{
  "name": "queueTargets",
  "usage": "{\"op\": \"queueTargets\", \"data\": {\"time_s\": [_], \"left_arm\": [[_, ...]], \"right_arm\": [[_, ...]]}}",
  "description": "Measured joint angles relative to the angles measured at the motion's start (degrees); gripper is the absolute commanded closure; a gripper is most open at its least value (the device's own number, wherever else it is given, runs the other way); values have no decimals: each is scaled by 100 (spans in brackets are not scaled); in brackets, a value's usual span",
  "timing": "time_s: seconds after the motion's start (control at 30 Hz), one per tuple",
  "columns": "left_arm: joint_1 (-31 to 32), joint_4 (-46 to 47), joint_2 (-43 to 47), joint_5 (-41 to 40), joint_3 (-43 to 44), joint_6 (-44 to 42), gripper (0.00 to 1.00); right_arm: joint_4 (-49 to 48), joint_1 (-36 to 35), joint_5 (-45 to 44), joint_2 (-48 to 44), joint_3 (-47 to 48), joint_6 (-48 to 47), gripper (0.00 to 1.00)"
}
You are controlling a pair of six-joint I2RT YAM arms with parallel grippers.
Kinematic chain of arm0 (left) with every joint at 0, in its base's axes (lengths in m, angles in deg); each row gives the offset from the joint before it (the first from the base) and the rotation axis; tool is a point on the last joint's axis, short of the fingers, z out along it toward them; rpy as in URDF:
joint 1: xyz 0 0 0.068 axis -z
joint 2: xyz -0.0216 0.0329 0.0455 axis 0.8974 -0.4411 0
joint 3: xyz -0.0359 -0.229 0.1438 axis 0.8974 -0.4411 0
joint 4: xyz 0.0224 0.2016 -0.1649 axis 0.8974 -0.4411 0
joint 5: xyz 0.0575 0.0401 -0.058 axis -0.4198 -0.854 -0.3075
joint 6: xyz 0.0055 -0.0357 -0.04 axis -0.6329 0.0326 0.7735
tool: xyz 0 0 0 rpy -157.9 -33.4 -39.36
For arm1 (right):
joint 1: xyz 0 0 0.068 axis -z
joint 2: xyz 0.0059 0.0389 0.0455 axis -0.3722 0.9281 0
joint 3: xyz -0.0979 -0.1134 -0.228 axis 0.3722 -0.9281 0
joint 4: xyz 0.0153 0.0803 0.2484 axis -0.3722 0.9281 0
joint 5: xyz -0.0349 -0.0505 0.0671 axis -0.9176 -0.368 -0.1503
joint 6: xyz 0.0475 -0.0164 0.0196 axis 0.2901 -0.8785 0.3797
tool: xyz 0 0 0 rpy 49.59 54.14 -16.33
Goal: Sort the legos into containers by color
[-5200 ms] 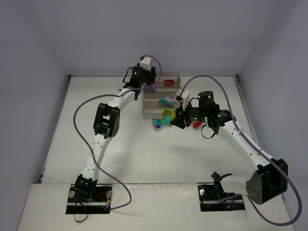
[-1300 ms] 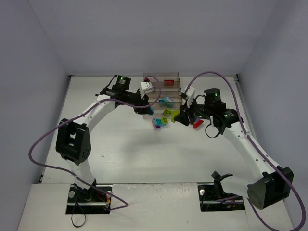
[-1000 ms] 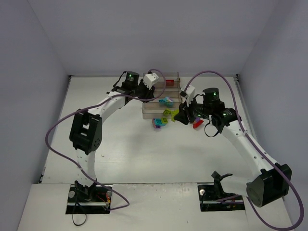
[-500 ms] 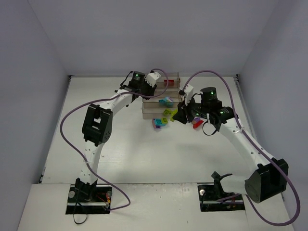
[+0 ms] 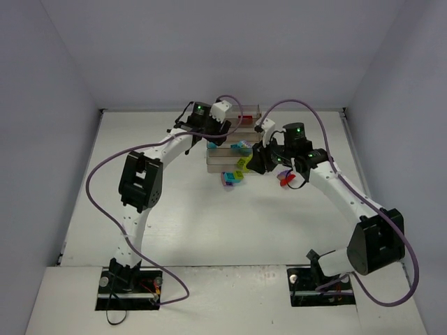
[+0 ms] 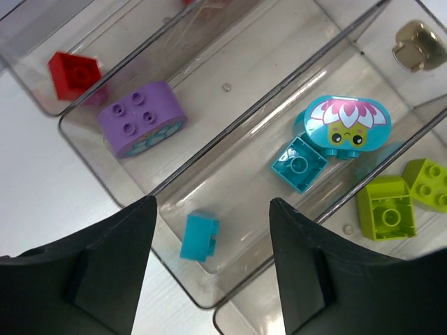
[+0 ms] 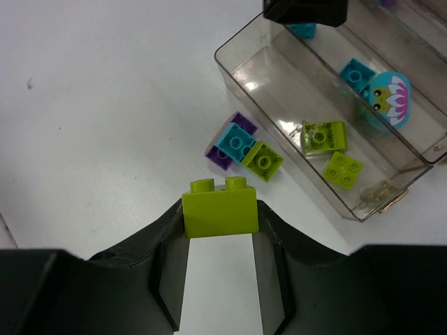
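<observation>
Flower-face brick (image 6: 346,129); lime brick (image 7: 220,206) in tool (image 7: 220,218)

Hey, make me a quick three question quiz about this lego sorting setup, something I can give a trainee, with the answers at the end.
1. True or false: the left gripper is open above the trays.
2. What is the right gripper holding? A) a red brick B) a lime brick C) nothing
3. Which three colours make up the clump of bricks lying on the table beside the trays?
Key: 1 true; 2 B; 3 purple, teal and lime.
</observation>
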Motion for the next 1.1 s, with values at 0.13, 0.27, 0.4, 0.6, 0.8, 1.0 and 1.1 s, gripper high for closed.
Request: {"op": "queueTargets", "data": {"time_s": [0.13,0.27,0.4,0.6,0.8,1.0,1.1], "left_arm": [[17,-131,363,-433,-125,527,37],[20,-435,1327,-984,-544,1023,19],[22,-723,2358,-1340,-815,1443,18],[22,-1082,3792,-1530,-1829,1897,18],[22,-1344,4605,-1572,-3193,2087,17],[22,-1438,5230,-1609,-4162,2275,17],[22,-1434,5414,-1585,-4312,2457,17]], "right_arm": [[-428,15,-216,411,254,389,100],[-872,13,-444,992,575,914,100],[-1226,-33,-664,1589,813,1377,100],[-1738,-96,-813,2424,1086,1980,90],[-2068,-190,-863,2955,1222,2393,62],[-2129,-227,-1099,3056,1224,2573,43],[-2114,-227,-1307,3053,1226,2559,40]]}}
